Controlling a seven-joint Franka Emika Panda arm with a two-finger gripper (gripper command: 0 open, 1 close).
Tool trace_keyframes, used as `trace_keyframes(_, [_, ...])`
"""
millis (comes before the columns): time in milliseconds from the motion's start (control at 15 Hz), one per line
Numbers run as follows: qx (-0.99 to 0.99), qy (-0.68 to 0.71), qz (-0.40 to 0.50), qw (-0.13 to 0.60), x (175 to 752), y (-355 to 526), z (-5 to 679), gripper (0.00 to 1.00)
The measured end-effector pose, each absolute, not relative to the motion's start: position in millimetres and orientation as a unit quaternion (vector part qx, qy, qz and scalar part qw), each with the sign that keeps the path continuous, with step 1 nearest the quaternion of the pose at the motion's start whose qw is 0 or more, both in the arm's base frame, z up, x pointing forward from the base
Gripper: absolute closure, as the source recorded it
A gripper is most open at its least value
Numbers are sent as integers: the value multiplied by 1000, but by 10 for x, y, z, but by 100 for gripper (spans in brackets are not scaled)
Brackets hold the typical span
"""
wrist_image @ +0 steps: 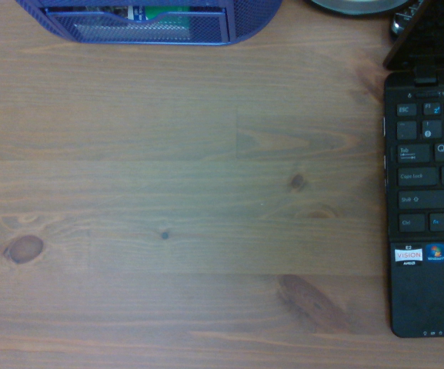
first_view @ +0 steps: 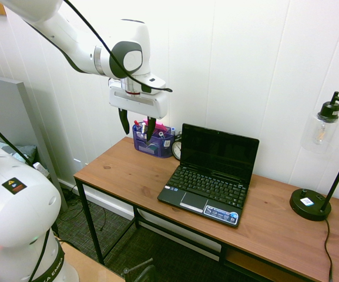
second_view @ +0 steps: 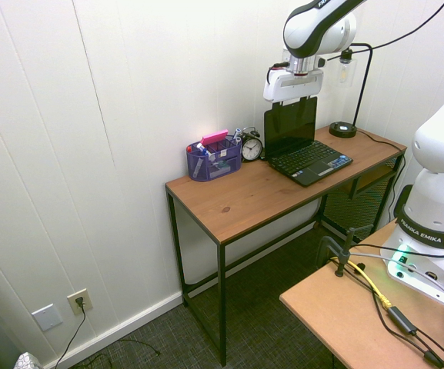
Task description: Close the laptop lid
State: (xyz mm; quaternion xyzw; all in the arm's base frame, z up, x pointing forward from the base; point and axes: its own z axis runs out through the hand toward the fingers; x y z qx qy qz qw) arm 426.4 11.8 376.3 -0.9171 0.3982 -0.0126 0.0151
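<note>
A small black netbook (first_view: 207, 189) stands open on the wooden desk (first_view: 128, 170). The laptop lid (first_view: 219, 148) is upright, its screen dark; it also shows as the laptop lid (second_view: 291, 127) in the second exterior view. My gripper (first_view: 137, 126) hangs in the air above the desk's left part, to the left of the lid and apart from it. It is open, with nothing between its dark fingers (first_view: 124, 121). The wrist view looks down on bare wood, with the netbook's keyboard and stickered palm rest (wrist_image: 425, 254) along one edge.
A blue mesh organizer (first_view: 153, 141) with pens stands at the back of the desk, behind the gripper. An alarm clock (first_view: 177, 148) sits between it and the netbook. A black lamp (first_view: 311, 204) stands at the desk's right end. A white wall runs behind.
</note>
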Motion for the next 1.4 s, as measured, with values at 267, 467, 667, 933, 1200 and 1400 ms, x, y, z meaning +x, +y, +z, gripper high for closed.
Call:
trace_keyframes(267, [-914,404,-25,22,4377,60,3889,0])
trace_keyframes(467, [-905,423,-38,20,4604,-199,4023,0])
trace_keyframes(667, [-893,446,-55,7,4870,-565,4085,0])
trace_keyframes(933, [-870,486,-77,3,5236,-1054,4125,0])
trace_keyframes(1200, [-854,512,-92,0,5598,-1463,4164,100])
trace_keyframes(1400, [-849,520,-97,1,5837,-1617,4139,100])
